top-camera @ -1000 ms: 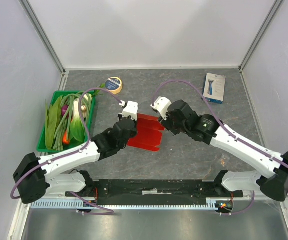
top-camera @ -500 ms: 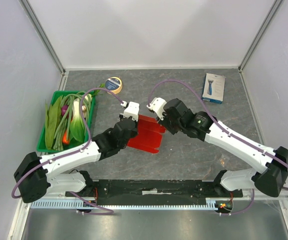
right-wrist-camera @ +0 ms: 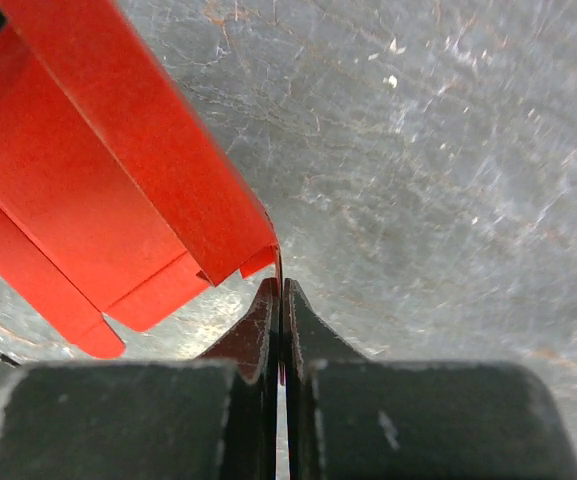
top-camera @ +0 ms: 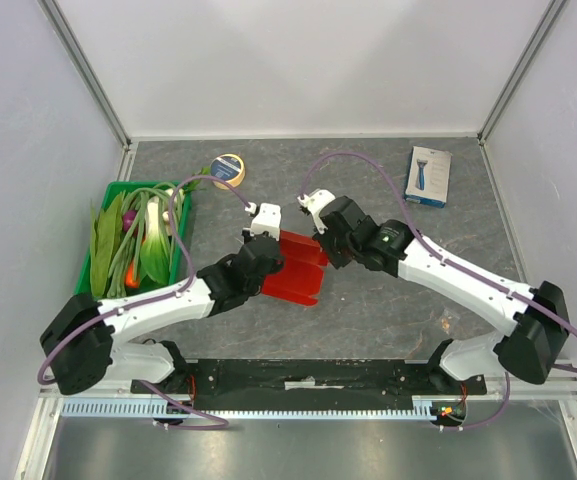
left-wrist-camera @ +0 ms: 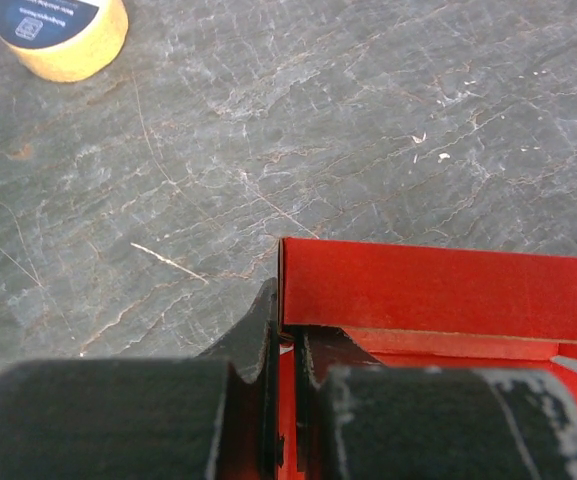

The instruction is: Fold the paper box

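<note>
Left wrist: paper box point(left-wrist-camera: 418, 290) in gripper point(left-wrist-camera: 286, 335)

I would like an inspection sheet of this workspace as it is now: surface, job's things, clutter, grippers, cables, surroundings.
Surface: grey stone-look table, fine scratches, no spill seen.
Job's things: red paper box at the centre, partly folded, one wall raised.
Clutter: tape roll and white-and-blue box at the far side; green basket of vegetables at the left.
Grippers: left gripper shut on the paper box's edge; right gripper shut at its corner, seemingly pinching it.
Cables: purple cables loop over both arms.
Surroundings: plain white walls on three sides.
</note>
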`<state>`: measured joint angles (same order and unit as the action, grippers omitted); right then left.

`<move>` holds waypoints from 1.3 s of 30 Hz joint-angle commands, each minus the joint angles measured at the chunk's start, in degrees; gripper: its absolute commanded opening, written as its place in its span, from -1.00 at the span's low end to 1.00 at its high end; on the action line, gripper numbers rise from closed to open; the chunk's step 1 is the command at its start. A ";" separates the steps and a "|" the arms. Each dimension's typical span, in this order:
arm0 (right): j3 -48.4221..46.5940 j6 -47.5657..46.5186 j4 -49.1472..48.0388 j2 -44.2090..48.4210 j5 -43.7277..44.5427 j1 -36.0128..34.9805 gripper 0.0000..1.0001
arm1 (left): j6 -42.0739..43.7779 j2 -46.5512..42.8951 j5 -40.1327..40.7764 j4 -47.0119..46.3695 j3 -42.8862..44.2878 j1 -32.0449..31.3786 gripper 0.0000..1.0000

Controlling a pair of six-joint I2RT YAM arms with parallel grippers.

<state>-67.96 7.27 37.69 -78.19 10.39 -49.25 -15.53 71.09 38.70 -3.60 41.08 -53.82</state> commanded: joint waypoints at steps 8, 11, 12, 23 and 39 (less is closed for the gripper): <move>-0.25 31.66 -3.94 -2.14 1.83 3.99 -1.00 | -9.25 7.13 2.70 -9.67 0.06 -0.14 -0.96; 1.96 35.79 -7.19 -2.49 2.17 4.17 -1.00 | -11.27 7.57 1.65 -9.94 -0.91 -0.23 -0.96; 2.31 38.58 -8.06 -2.66 2.96 4.17 -1.00 | -12.23 8.01 1.38 -9.94 -1.18 -0.23 -0.96; 13.90 43.98 -25.79 -2.05 4.28 4.17 -1.00 | -15.76 12.49 -0.38 -12.14 -2.67 -0.23 -0.96; 25.16 13.58 -45.86 -1.61 -16.08 3.73 -0.39 | -14.71 15.66 2.61 -17.32 -7.15 -0.23 -0.96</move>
<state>-43.51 30.61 1.43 -79.66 5.39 -45.08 -27.92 85.97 41.23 -15.62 34.15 -53.69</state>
